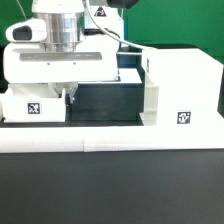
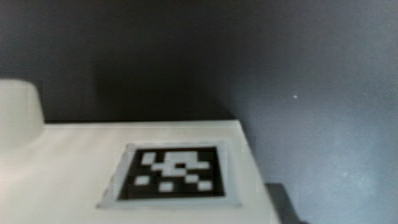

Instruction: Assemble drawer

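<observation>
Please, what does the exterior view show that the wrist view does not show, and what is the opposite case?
Only the exterior view shows the robot arm, the tall drawer shell, a second tagged white part below the arm, and the low white border wall. Only the wrist view shows one square tag close up, lying on a flat white surface; which part this is cannot be told. Both views show white plastic carrying black-and-white tags against dark surroundings.
</observation>
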Controlling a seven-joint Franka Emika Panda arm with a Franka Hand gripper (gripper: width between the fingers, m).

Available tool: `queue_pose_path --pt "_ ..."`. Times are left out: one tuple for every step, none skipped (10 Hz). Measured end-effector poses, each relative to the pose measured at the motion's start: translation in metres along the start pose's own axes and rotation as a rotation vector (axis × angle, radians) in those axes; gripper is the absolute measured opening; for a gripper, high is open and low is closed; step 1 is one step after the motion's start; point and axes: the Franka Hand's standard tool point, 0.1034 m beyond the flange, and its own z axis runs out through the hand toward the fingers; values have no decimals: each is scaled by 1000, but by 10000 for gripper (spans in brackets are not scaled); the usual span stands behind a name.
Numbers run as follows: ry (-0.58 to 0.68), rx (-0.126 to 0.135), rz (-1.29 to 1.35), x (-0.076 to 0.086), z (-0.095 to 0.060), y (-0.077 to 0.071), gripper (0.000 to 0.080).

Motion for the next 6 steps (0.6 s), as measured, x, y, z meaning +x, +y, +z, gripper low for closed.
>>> queue_pose_path --pt "0 0 0 0 0 0 41" --pt "3 -1 -5 2 -2 -3 41" --pt "15 -2 -24 8 -8 -13 41" --pt "10 3 -61 11 -15 -24 41" --pt "-3 14 -100 13 -24 -35 41" --pt "-17 27 -132 12 -29 -39 42"
